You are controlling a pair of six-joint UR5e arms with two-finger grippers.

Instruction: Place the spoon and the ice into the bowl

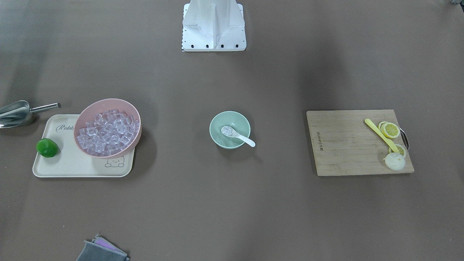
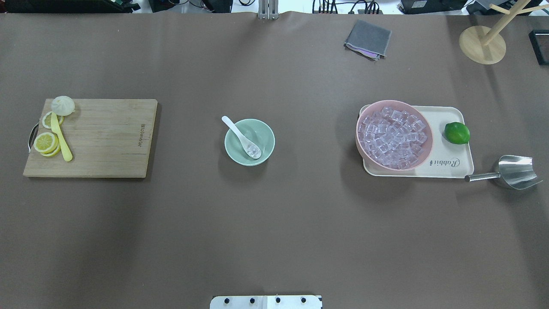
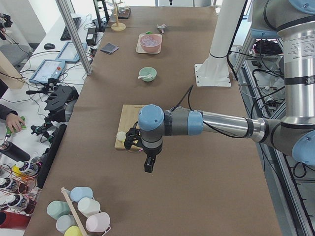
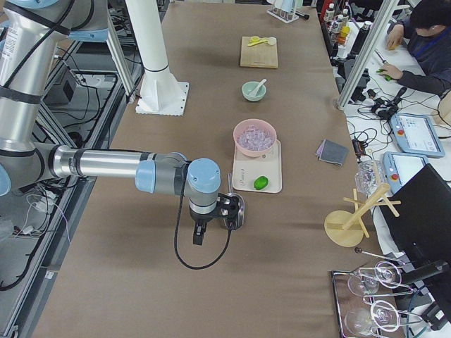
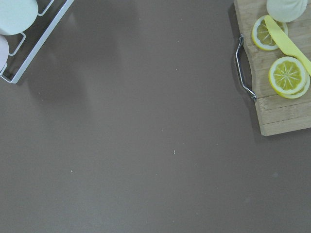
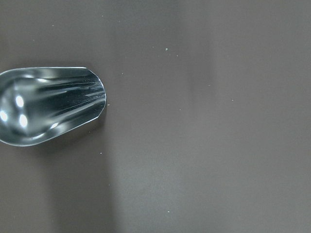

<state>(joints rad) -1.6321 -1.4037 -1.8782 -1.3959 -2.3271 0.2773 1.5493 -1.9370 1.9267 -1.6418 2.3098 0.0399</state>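
Can't judge left gripper (image 3: 132, 141) or right gripper (image 4: 202, 224): seen only in side views, small, dark, bunched vs. wrist; no fingers in either wrist cam. Front view: scoop (image 1: 14, 114) clipped by left edge, cloth (image 1: 102, 250) by bottom, robot base (image 1: 214, 25) by top. Tray (image 1: 72, 163) lettering reads "Rabb", rest under pink bowl (image 1: 108, 104). Ice (image 1: 227, 131) in spoon (image 1: 243, 139): too small to count cubes. Left wrist cam: board (image 5: 282, 114), bun (image 5: 289, 7), yellow knife (image 5: 286, 41), mug (image 5: 17, 14), all cut by frame edges. Right wrist cam: scoop w/o handle, clipped at left edge. Overhead: wooden stand (image 2: 482, 45) cut at top.
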